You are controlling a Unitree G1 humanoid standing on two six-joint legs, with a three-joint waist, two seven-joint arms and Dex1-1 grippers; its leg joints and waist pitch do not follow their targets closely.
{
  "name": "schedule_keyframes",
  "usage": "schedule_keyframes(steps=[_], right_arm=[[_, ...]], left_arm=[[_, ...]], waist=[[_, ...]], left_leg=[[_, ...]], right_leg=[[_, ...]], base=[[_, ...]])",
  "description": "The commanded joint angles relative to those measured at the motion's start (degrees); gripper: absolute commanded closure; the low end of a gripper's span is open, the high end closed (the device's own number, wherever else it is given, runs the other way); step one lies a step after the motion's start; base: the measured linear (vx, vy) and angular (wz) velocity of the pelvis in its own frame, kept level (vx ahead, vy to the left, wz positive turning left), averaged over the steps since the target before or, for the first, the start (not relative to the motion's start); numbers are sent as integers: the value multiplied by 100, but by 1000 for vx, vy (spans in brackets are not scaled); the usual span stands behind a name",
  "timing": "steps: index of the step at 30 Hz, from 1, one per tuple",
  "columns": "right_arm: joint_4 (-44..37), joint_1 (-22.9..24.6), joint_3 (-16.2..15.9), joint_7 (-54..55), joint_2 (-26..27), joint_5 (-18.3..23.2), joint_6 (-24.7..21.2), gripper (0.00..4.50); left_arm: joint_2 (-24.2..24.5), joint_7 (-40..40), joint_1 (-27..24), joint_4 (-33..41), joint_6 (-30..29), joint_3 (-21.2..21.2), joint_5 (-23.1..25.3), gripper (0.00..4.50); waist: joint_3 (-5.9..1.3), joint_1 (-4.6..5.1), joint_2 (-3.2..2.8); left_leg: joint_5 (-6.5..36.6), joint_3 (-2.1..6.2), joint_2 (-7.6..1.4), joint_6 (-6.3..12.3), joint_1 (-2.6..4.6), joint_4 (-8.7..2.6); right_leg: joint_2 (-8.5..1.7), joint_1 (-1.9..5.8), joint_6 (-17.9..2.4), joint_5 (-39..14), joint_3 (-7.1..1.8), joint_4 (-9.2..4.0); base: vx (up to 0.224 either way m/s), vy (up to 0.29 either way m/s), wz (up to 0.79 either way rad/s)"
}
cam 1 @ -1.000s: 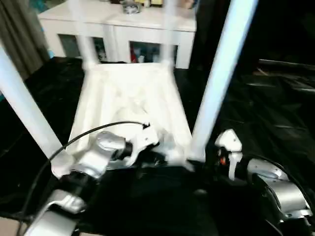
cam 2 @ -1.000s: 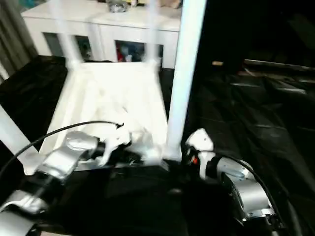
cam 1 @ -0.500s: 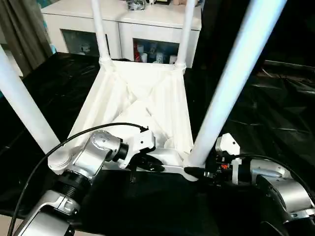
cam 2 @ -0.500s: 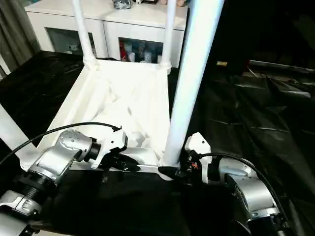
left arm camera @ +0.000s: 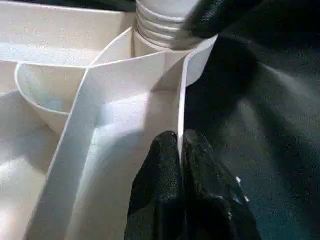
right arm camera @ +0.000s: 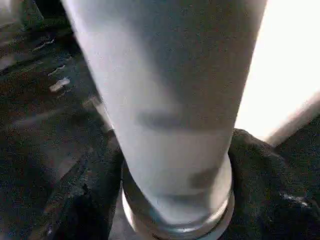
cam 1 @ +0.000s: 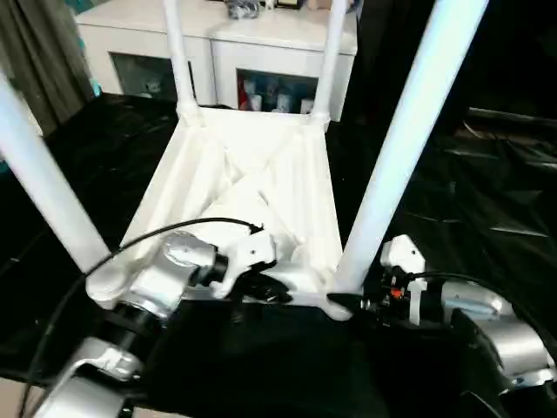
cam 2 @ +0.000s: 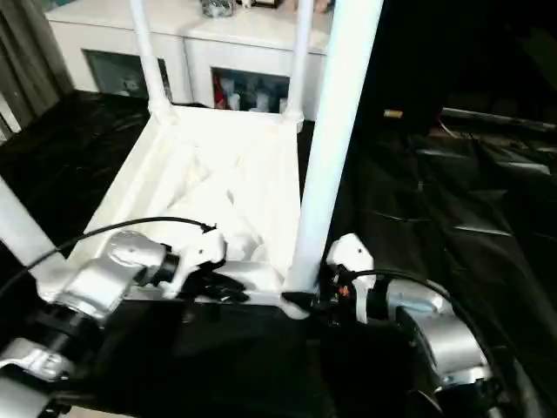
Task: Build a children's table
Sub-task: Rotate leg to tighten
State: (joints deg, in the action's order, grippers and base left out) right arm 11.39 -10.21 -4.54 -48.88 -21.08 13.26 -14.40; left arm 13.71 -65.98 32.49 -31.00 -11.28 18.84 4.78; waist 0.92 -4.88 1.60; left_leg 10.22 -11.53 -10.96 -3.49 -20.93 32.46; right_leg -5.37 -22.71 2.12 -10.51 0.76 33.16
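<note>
From the head views I see the children's table (cam 1: 252,183) upside down on the black surface (cam 1: 487,200), its near-right leg (cam 1: 396,148) upright just beside my right gripper (cam 1: 348,305), whose fingers are partly open, while the left wrist view shows the left gripper (left arm camera: 180,150) with fingers (left arm camera: 162,170) clamped on the top's near rim.

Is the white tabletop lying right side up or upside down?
Upside down: the tabletop shows its ribbed underside, and four legs rise from its corners.

White children's table (cam 1: 252,187); black drape (cam 1: 487,200); white cabinet (cam 1: 218,52).

white leg (right arm camera: 165,100), pincer fingers (right arm camera: 260,175) (black) flanking
</note>
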Motion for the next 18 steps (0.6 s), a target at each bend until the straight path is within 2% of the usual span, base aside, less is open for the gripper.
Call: schedule_keyframes(steps=[1,2,4,5,6,7,8,9,10,11,12,13,14,16,18], right_arm=[[342,6,-91,888,424,-212,-181,176],[369,-5,-35,1150,556,-231,-238,176],[422,-43,57,1570,756,-271,-345,177],[462,-78,89,1847,906,-316,-396,177],[510,-138,62,2223,1140,-444,-438,177],[511,-139,61,2228,1143,-447,-439,177],[508,-176,-28,2351,1263,-555,-451,177],[493,-212,-149,2358,1350,-664,-398,177],[472,-221,-220,2298,1360,-705,-349,177],[458,-232,-275,2218,1351,-724,-295,177],[462,-249,-273,2176,1373,-690,-242,177],[451,-258,-215,2114,1397,-584,-217,142],[396,-279,-145,2023,1392,-429,-236,122],[342,-281,-123,1921,1332,-363,-237,106],[220,-274,-120,1643,1164,-262,-267,85]], left_arm=[[-609,1184,99,-534,-194,-143,-48,450],[-719,1366,162,-625,-223,-153,-19,450],[-895,1704,267,-766,-313,-189,29,450],[-1024,1866,338,-847,-363,-194,41,450],[-1246,2139,461,-981,-418,-195,75,450],[-1249,2143,463,-983,-418,-195,76,450],[-1347,2207,526,-1055,-390,-154,131,450],[-1422,2196,564,-1110,-324,-111,193,450],[-1443,2159,565,-1113,-300,-91,209,450],[-1437,2080,556,-1100,-287,-59,220,450],[-1440,2050,568,-1142,-264,-44,234,450],[-1424,2026,565,-1149,-256,-41,238,450],[-1364,1912,564,-1165,-235,-9,225,450],[-1309,1817,545,-1134,-199,12,211,450],[-1185,1586,510,-1056,-148,36,165,450]], waist=[[-147,56,124],[-158,58,144],[-142,60,138],[-148,64,123],[-152,60,118],[-153,59,79],[-163,69,87],[-163,66,63],[-161,76,81],[-164,66,48],[-163,77,66],[-162,70,36],[-159,78,56],[-159,79,52],[-165,77,65]], left_leg=[[1932,94,-174,19,78,-408],[2001,118,-163,-32,77,-412],[2080,121,-155,-20,100,-406],[2085,130,-149,0,94,-411],[2085,136,-154,0,90,-414],[2102,139,-153,-20,95,-417],[2108,153,-148,-18,75,-428],[2105,145,-151,-18,83,-429],[2155,141,-145,-4,81,-425],[2177,154,-151,3,73,-438],[2190,149,-152,22,64,-439],[2210,150,-150,24,69,-441],[2264,149,-148,46,68,-443],[2291,149,-150,48,74,-442],[2249,158,-160,64,52,-451]], right_leg=[[-214,75,-844,-2486,-81,-471],[-238,85,-708,-2797,-69,-503],[-231,42,-564,-3059,-74,-557],[-236,51,-507,-3140,-74,-575],[-238,49,-490,-3147,-74,-574],[-231,34,-481,-3138,-76,-575],[-223,60,-445,-3090,-60,-575],[-218,44,-444,-3027,-70,-583],[-210,36,-442,-2990,-69,-588],[-221,53,-453,-2950,-68,-579],[-210,51,-462,-2882,-69,-577],[-214,48,-472,-2871,-71,-579],[-210,47,-477,-2901,-66,-586],[-211,38,-473,-2951,-68,-592],[-222,60,-479,-2903,-68,-582]], base=[[-51,8,-2],[-51,8,-2],[0,0,0],[0,0,0],[0,0,0],[0,0,0],[0,0,0],[0,0,0],[0,0,0],[0,0,0],[0,0,0],[0,0,0],[0,0,0],[0,0,0],[0,0,0]])
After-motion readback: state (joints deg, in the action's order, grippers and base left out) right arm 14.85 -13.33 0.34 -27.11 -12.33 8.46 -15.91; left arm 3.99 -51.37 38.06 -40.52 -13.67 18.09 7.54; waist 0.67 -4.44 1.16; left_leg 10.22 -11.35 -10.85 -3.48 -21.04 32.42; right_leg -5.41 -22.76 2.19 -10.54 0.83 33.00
